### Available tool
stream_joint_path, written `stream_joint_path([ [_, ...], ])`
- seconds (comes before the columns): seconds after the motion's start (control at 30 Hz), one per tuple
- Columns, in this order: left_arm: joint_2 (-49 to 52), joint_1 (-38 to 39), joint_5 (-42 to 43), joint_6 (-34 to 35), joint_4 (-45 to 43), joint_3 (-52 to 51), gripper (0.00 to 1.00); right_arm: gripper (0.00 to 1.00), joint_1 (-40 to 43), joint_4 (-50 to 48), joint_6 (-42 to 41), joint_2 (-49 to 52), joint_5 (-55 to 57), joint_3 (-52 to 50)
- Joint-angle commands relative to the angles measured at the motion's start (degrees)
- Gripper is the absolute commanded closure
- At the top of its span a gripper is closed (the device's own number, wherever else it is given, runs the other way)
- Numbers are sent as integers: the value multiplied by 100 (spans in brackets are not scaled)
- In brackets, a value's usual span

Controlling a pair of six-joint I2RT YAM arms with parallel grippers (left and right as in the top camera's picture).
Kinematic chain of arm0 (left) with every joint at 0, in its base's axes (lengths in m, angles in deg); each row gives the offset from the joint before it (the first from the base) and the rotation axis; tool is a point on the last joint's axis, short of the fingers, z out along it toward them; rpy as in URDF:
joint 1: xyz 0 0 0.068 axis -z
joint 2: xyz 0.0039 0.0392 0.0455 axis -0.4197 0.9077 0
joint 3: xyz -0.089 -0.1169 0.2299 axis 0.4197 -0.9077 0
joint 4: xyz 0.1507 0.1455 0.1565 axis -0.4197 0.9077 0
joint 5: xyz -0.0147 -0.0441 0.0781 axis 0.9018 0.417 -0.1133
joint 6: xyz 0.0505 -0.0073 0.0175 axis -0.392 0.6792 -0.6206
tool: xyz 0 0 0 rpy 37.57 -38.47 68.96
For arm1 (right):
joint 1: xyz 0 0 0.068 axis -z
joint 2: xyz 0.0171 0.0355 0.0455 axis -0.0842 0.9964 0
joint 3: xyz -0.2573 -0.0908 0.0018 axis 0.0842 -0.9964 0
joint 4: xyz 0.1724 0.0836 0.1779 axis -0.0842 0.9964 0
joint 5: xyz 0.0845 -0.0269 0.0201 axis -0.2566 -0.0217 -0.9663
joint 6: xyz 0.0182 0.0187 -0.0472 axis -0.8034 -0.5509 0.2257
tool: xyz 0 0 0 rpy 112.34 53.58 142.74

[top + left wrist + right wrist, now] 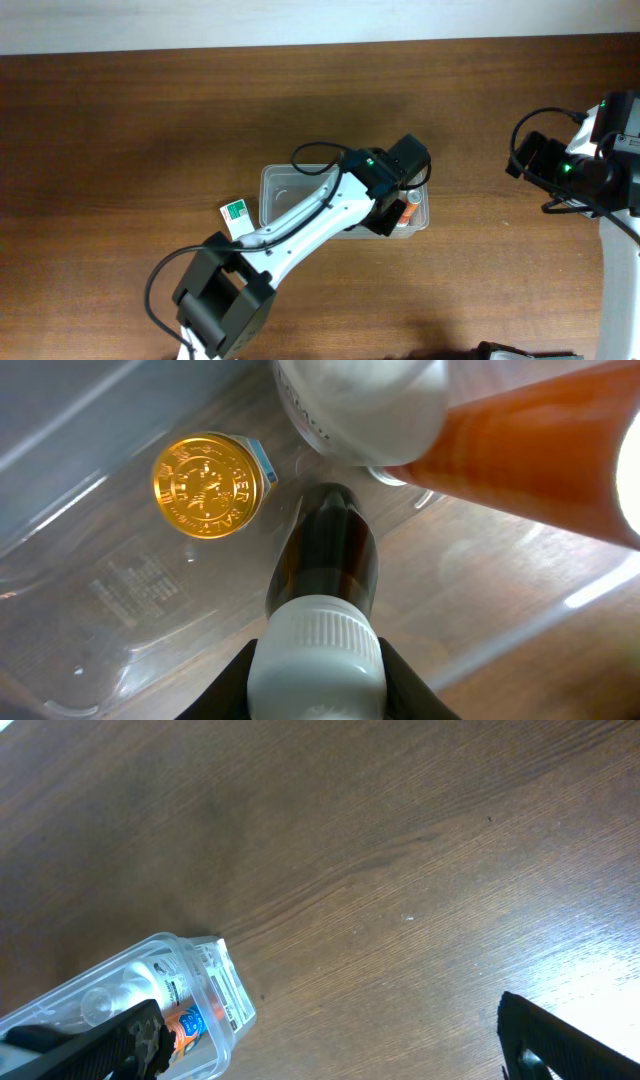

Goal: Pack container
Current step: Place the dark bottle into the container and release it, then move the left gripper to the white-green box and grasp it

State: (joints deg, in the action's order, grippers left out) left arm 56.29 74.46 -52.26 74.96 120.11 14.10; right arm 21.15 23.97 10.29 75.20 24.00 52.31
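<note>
The clear plastic container [275,188] sits mid-table; it also shows in the right wrist view [215,985]. My left gripper [392,200] reaches into its right end, shut on a dark brown bottle with a white ribbed cap [318,650], body pointing down into the tub. Inside the container lie an orange bottle with a white cap [520,450] and a small gold-lidded jar [212,485]. My right gripper [330,1050] is open and empty, held above bare table at the far right [570,170].
A small box with a green-and-white label [235,213] lies on the table against the container's left front corner. The brown wooden table [120,150] surrounds the tub. The left arm crosses the container's front side.
</note>
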Motion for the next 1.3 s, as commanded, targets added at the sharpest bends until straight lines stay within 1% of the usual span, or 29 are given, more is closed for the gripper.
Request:
stream_joint_path([
  [0.0,114,-2,-59,-98,-33,31,86,2,20,-13,-26,11,33,55],
  [0.03,114,-2,-61,-101,-31,31,86,2,22,-15,-26,11,33,55],
  [0.1,94,-4,-59,-160,-28,44,69,2,20,-13,-26,11,33,55],
  [0.2,31,-7,-57,-221,103,153,56,2,20,-13,-28,11,33,55],
  [0.23,-13,-13,-37,-221,225,243,49,2,20,-13,-28,11,33,55],
  [0.27,-63,-31,-28,-221,372,339,44,2,20,-13,-28,11,33,55],
  [0.37,-297,-109,-37,-223,826,706,42,2,20,-13,-26,11,33,55],
  [0.4,-492,-195,-46,-223,1108,951,41,2,22,-13,-26,11,33,55],
  [0.47,-743,-348,-212,-221,1423,1198,37,2,22,-13,-26,11,33,55],
  [0.5,-866,-433,-391,-221,1554,1285,34,2,22,-15,-26,11,33,55],
  [0.57,-1115,-671,-820,-160,1749,1346,25,2,20,-13,-28,11,33,55],
  [0.63,-1355,-1060,-1327,96,1996,1344,17,2,20,-13,-28,11,33,55],
  [0.73,-1464,-1762,-1425,433,2406,1344,14,2,20,-13,-26,11,33,55],
  [0.8,-1449,-2343,-1224,649,2686,1294,14,2,20,-13,-26,11,33,55],
  [0.87,-1443,-2841,-839,713,2688,1091,14,2,22,-13,-28,11,33,55],
  [1.0,-1443,-3665,28,728,2164,225,14,2,20,-13,-26,11,33,55],
  [1.07,-1443,-3932,229,778,1838,-339,14,2,22,-13,-26,11,33,55],
  [1.13,-1443,-4166,382,990,1543,-918,14,2,20,-13,-26,11,33,55],
  [1.2,-1443,-4378,776,1034,1156,-1582,14,2,20,-13,-28,11,33,55],
  [1.27,-1443,-4516,1156,1032,841,-2081,16,2,22,-13,-26,11,33,55],
])
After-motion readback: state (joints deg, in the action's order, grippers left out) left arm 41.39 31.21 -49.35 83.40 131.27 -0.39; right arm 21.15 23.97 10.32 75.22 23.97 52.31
